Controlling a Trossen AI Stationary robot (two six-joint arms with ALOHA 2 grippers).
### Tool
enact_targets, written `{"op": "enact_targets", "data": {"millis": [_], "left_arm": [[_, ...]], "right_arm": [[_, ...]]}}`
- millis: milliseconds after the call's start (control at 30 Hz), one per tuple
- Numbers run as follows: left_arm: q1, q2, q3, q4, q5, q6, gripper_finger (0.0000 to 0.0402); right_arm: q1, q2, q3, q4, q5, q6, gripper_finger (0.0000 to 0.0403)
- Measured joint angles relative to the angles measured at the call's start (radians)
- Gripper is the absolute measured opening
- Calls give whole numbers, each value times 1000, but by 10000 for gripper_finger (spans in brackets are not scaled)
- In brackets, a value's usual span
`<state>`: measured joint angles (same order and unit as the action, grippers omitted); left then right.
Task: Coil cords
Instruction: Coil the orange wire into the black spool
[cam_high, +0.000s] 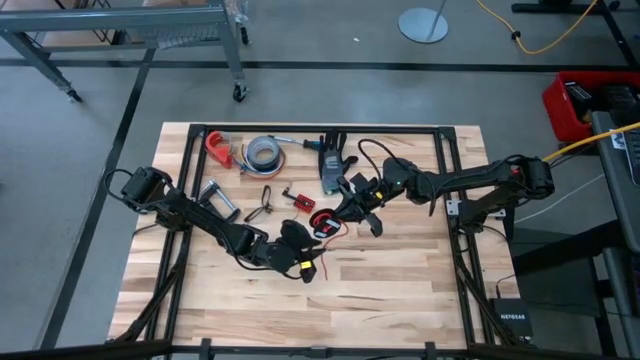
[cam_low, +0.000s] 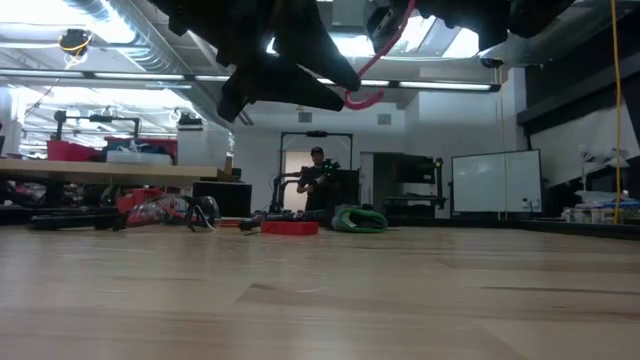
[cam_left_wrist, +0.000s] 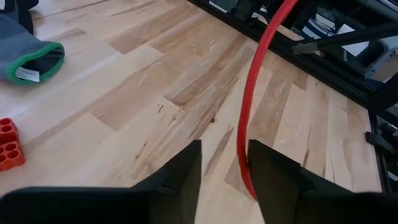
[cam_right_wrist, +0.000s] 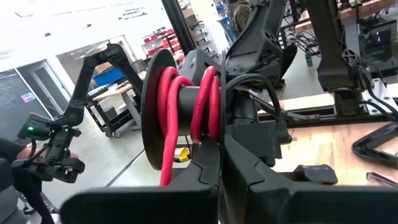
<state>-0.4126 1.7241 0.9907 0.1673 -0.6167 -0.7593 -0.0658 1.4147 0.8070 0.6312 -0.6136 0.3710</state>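
Above the middle of a wooden counter (cam_high: 400, 270), two robot arms work a red cord (cam_left_wrist: 249, 106). The right gripper (cam_right_wrist: 219, 155), jaws closed, holds a black spool (cam_right_wrist: 163, 102) wound with several red turns, lifted clear of the counter. One strand drops from it past the left gripper (cam_left_wrist: 224, 171), lying against the inner face of one finger; those jaws stand apart, not clamped on it. A grey-and-green glove (cam_left_wrist: 28, 56) and a red block (cam_left_wrist: 9, 143) lie on the wood nearby.
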Motion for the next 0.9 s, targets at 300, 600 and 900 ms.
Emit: {"op": "enact_targets", "data": {"millis": [300, 600, 900], "left_arm": [[0, 1, 0, 0, 0, 0, 20], [0, 2, 0, -2, 0, -1, 4], [0, -17, 0, -44, -1, -2, 2]], "right_arm": [[0, 0, 0, -4, -2, 3, 3], [-9, -18, 0, -81, -97, 1, 3], [-57, -97, 0, -367, -102, -72, 3]]}}
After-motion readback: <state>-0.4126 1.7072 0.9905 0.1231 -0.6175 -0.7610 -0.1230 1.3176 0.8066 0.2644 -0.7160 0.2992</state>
